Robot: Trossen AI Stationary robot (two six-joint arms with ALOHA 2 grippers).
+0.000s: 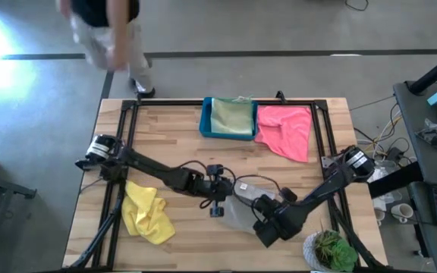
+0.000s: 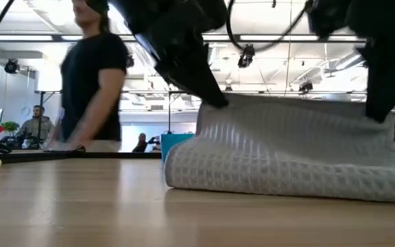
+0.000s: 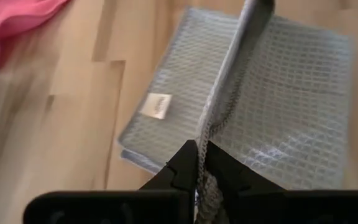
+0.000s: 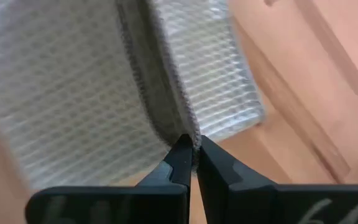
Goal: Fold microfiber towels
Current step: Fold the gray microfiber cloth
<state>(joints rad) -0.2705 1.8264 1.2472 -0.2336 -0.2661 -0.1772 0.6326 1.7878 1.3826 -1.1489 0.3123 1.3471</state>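
Note:
A light grey waffle-weave towel (image 1: 241, 206) lies at the table's near middle, its upper layer raised in the low view (image 2: 286, 151). My left gripper (image 3: 199, 146) is shut on its raised edge at the towel's left end (image 2: 214, 99). My right gripper (image 4: 192, 142) is shut on the same edge at the right end (image 2: 379, 113). A yellow towel (image 1: 147, 214) lies crumpled on the near left. A pink towel (image 1: 287, 129) lies at the far right. A pale sage green towel (image 1: 232, 115) lies in the blue bin (image 1: 205, 120). A potted green plant (image 1: 334, 250) is at the near right corner. My left gripper pinches the grey towel's hemmed edge (image 3: 211, 127) between its two fingers, coming slanting from above. The edge runs away from the fingers, lifted off the layer below. The towel's lower layer (image 3: 166, 118), with its white label, lies flat on the table. My right gripper pinches the grey towel's hemmed edge (image 4: 180, 121) between its two fingertips, slanting from above. The held layer is lifted and stretches fairly level toward the other gripper. The rest of the towel (image 4: 61, 93) lies on the table below.
The blue bin stands at the far middle edge, beside the pink towel. A person (image 2: 91, 82) walks past beyond the table's far edge. Bare wood (image 1: 180, 140) shows between the bin and the grey towel, and on the near right.

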